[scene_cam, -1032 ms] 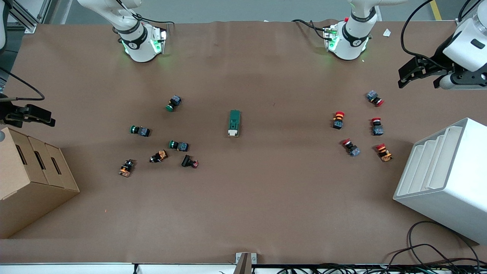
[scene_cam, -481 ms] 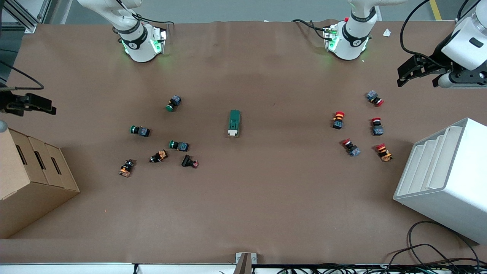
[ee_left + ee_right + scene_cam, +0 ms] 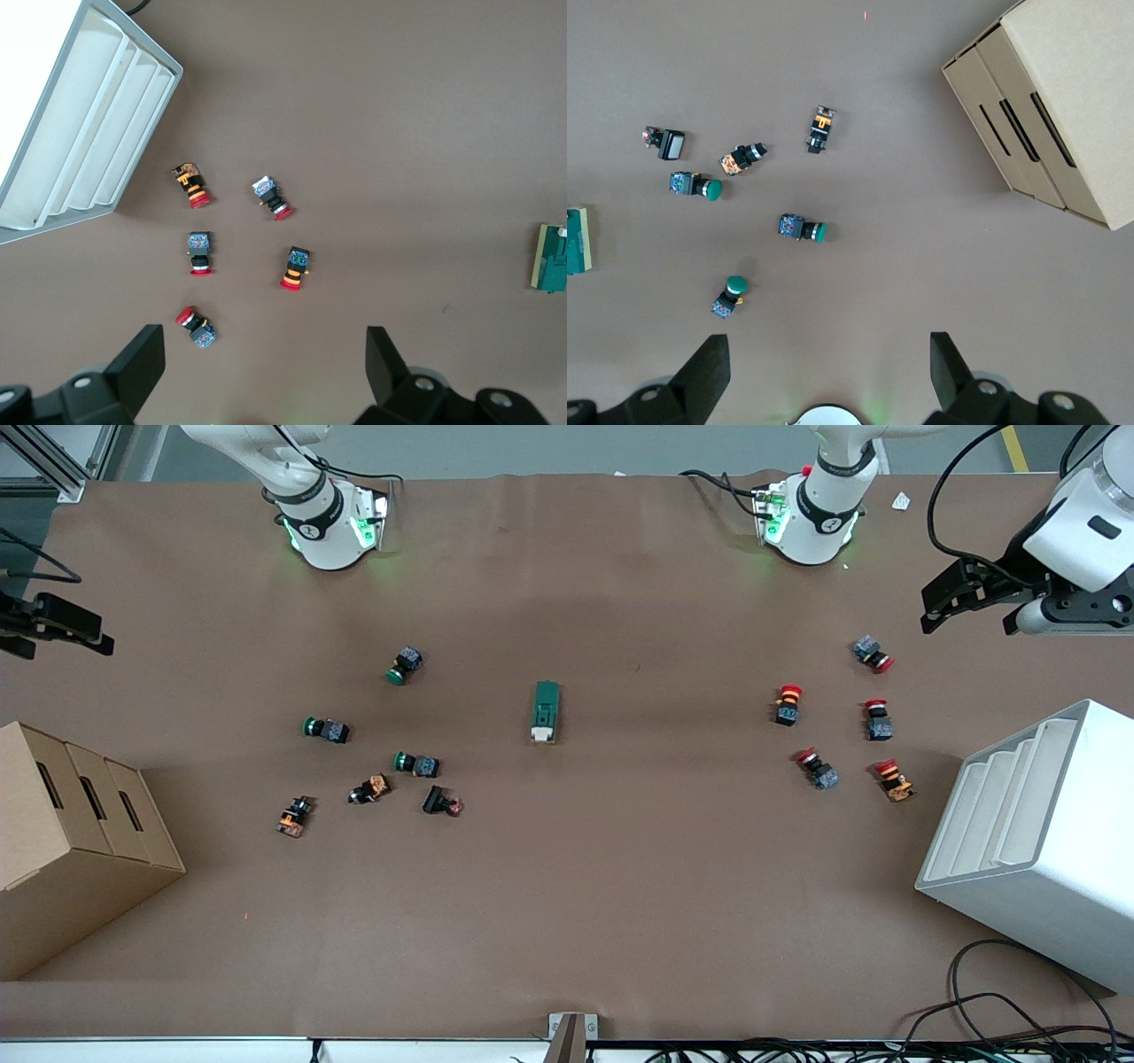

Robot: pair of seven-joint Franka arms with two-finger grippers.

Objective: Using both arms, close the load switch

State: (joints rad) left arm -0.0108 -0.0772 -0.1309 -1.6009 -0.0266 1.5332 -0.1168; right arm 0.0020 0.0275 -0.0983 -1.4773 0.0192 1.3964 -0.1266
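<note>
Both jaws wide; blocky green load switch (image 3: 546, 711)

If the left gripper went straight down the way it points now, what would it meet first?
Probably bare table. The left gripper, open, looks down at red push-buttons, though none seems centred between its fingers. The load switch lies well aside. Depth is unclear.

White jointed arms (image 3: 310, 496), black bands, green-lit bases (image 3: 363, 527); black fingers (image 3: 142, 363), black cables (image 3: 948, 496)
</note>
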